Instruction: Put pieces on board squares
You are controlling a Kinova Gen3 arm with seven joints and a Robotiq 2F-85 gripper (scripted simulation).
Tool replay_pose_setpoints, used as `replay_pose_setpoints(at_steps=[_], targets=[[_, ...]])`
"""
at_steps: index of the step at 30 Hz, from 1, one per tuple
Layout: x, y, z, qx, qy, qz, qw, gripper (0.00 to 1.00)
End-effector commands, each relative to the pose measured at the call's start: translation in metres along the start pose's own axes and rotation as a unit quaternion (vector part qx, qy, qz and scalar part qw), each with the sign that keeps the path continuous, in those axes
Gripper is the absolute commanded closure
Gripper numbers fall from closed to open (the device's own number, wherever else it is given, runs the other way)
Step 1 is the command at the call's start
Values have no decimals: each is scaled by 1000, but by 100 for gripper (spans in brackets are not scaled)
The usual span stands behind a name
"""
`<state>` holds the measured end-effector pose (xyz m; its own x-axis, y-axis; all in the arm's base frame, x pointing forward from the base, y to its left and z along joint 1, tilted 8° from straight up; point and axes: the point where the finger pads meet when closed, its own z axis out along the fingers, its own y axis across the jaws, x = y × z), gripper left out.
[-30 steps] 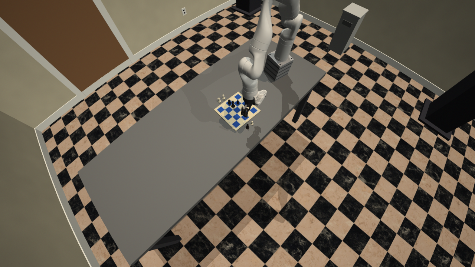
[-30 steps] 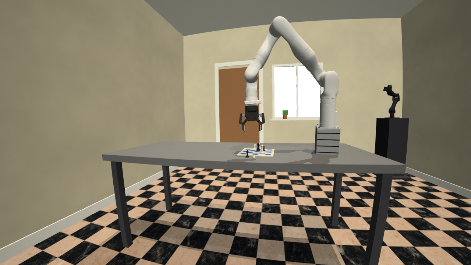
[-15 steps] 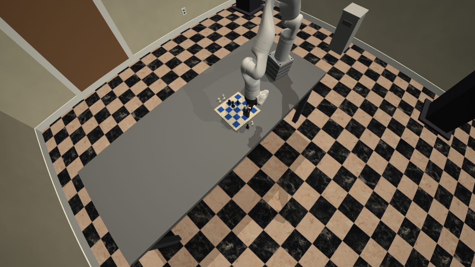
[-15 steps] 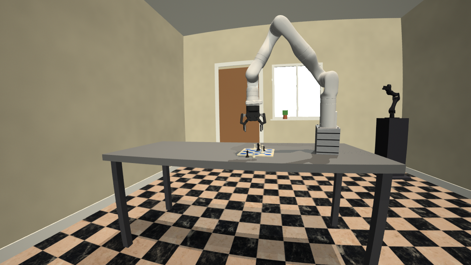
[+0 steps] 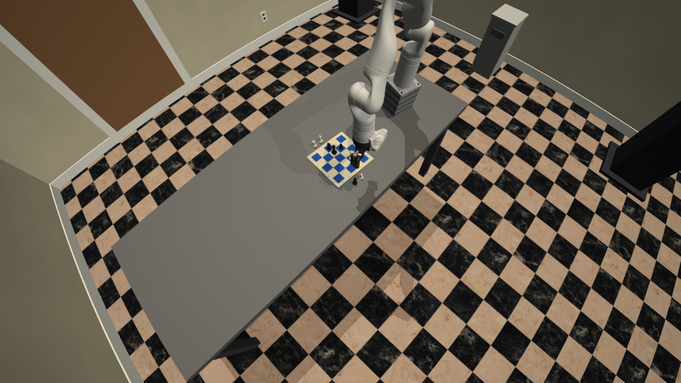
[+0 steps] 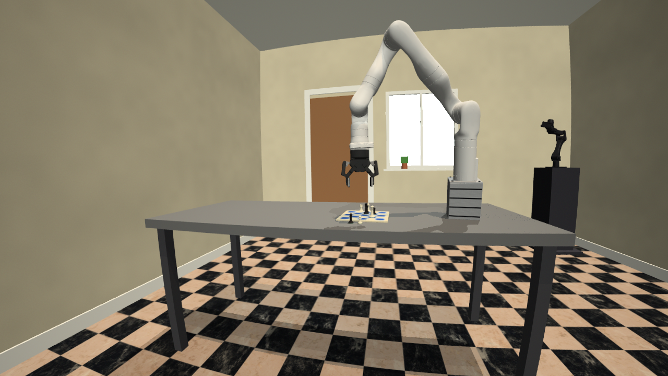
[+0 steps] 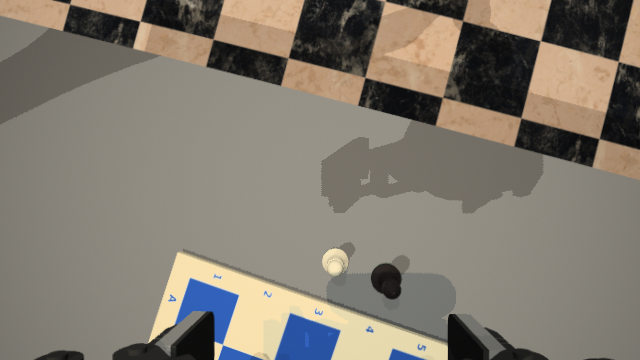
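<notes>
White robot arm (image 5: 376, 81) (image 6: 420, 56) with its black claw (image 5: 356, 165) (image 6: 360, 185) (image 7: 329, 339) spread wide and holding nothing, hanging above the chessboard (image 5: 338, 184) (image 6: 340, 219) (image 7: 250, 285) near the center of the top view, white pawn (image 5: 361, 176) (image 6: 360, 221) (image 7: 335, 262) and black bishop (image 5: 354, 181) (image 6: 350, 218) (image 7: 386, 280) upright on the gray bench (image 5: 228, 228) (image 6: 261, 224) (image 7: 150, 175), below center in the wrist view.

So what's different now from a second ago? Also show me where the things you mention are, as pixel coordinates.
The claw (image 5: 355, 164) (image 6: 360, 184) (image 7: 329, 339) slid a little to the right, as the exterior view shows it, toward the arm's base. It didn't grab or let go of anything: it was open and is open now. The white pawn (image 5: 361, 176) (image 6: 360, 220) (image 7: 335, 261), black bishop (image 5: 354, 182) (image 6: 350, 219) (image 7: 386, 278) and board (image 5: 310, 157) (image 6: 338, 219) (image 7: 187, 262) stayed put.
</notes>
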<state>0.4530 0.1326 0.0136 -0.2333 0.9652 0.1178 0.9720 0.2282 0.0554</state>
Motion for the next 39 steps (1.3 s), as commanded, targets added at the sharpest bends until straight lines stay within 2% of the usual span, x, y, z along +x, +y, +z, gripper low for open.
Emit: replay_pose_setpoints(at_steps=[1,25,31,37,39], targets=[[1,0,-1,-1,0,-1,1000,0],[2,0,0,-1,0,5,1000,0],[2,-2,2,1,0,43,999,0],[2,-4,8,5,1,123,992,0],[2,-4,8,5,1,123,992,0]])
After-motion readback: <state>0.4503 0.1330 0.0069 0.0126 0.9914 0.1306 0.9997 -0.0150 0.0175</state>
